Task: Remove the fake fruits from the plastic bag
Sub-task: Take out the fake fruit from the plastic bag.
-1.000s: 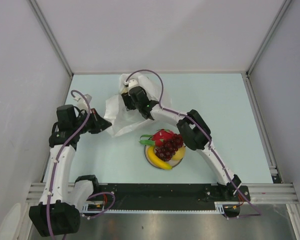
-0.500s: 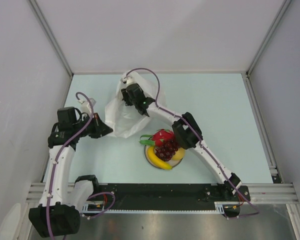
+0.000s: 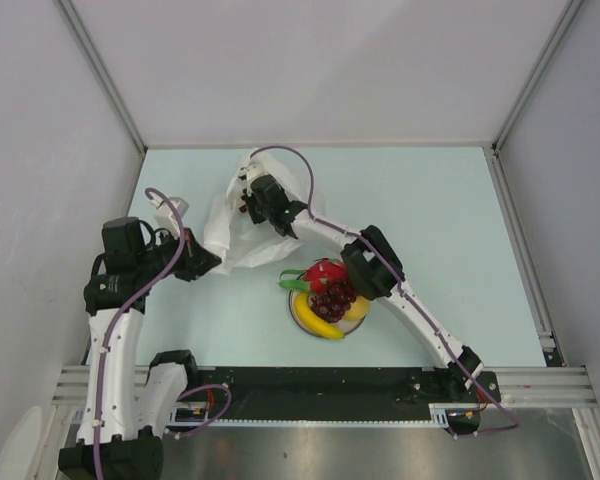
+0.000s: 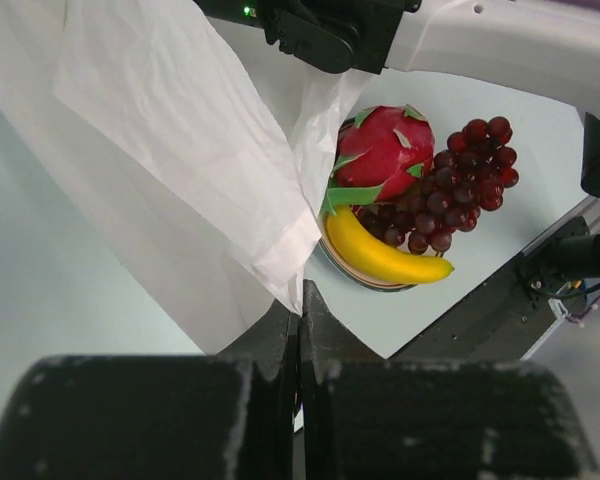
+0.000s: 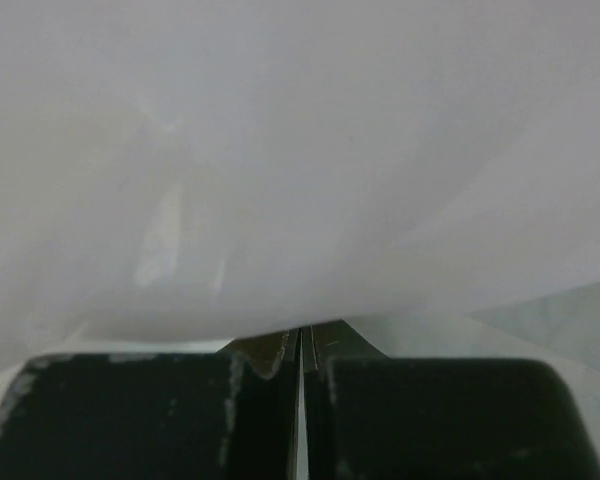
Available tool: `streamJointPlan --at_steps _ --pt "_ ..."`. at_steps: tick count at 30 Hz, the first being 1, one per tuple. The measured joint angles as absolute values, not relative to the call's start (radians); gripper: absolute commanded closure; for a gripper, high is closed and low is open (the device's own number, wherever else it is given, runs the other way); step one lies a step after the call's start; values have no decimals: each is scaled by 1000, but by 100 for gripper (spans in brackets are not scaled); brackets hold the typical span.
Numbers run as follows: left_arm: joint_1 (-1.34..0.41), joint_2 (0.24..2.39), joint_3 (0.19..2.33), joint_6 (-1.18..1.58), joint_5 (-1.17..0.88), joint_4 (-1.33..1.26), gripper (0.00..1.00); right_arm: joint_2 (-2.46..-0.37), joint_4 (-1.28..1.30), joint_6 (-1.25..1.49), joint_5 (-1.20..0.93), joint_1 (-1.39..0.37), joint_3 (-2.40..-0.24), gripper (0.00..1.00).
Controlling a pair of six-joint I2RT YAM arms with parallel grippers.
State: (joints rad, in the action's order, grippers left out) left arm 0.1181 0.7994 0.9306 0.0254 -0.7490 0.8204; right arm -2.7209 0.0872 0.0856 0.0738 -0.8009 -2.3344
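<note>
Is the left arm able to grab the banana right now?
Probably not: the left gripper is shut on the plastic bag, so it would have to let go first. The banana itself lies uncovered.

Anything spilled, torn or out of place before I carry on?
Nothing stands out. The banana, grapes and red fruit are piled on the plate, outside the plastic bag. The left gripper pinches the bag and the right gripper is inside it; no tear shows.

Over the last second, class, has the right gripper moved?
Yes. The right gripper has shifted left across the plastic bag, farther from the white plate of fake fruits, which stayed put.
</note>
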Motion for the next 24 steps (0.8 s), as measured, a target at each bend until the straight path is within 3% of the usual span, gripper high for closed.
streamJointPlan --at_steps 2,4,6,16,20,24 --pt "118 775 936 3 -749 845 100 -2708 90 95 52 -815 -2320 100" --pt "118 746 941 -16 -757 871 100 -2675 109 121 44 -836 -2288 68" --pt "118 714 949 -35 -773 900 100 -2642 125 159 64 -864 -2262 49" --pt "118 674 936 -62 -773 955 100 -2587 160 252 89 -947 -2254 43" --pt "118 710 917 -62 -767 955 100 -2643 159 282 93 -933 -2311 36" --pt "118 737 902 -64 -798 961 100 -2740 152 310 133 -927 -2423 40"
